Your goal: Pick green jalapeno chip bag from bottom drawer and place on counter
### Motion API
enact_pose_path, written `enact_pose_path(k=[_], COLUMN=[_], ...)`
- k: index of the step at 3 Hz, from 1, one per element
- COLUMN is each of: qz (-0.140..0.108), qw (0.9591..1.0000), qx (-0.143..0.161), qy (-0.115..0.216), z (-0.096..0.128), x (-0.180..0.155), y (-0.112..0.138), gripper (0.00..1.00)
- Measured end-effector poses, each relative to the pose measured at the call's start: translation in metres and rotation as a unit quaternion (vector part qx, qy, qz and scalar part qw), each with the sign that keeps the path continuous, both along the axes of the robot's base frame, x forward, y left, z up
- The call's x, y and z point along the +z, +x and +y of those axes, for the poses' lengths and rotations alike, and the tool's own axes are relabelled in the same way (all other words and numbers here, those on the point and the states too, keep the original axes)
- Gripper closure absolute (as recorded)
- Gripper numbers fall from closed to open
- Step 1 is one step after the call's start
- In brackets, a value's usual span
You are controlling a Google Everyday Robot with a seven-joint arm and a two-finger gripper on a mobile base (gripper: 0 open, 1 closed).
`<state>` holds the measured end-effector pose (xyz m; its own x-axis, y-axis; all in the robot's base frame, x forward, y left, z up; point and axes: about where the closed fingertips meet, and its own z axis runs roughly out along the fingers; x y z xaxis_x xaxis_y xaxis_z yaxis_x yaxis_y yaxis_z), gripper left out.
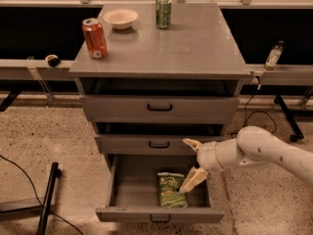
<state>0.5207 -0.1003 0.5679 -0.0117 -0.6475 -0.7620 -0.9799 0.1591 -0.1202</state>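
Observation:
The green jalapeno chip bag (171,189) lies flat in the open bottom drawer (131,187), right of its middle. My gripper (188,165) reaches in from the right on a white arm, open, with one pale finger (192,144) up by the middle drawer front and the other finger (193,180) down at the bag's right edge. It holds nothing. The counter (195,43) is the grey top of the cabinet, above the three drawers.
On the counter stand a red soda can (95,38), a white bowl (120,18) and a green soda can (163,12). The two upper drawers are shut. A black stand leg (48,199) lies on the floor at the left. A bottle (274,56) stands on the right rail.

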Motion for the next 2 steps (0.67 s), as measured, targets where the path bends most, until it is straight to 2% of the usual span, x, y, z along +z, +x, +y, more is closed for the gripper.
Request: enact_pose_path(k=[1, 2], qz=[-0.029, -0.077], qw=[0.9973, 0.9884], qx=[-0.018, -0.038], qy=[-0.065, -0.125], z=[-0.031, -0.071], x=[-0.066, -0.110], y=[-0.007, -0.011], gripper=[0.00, 0.00])
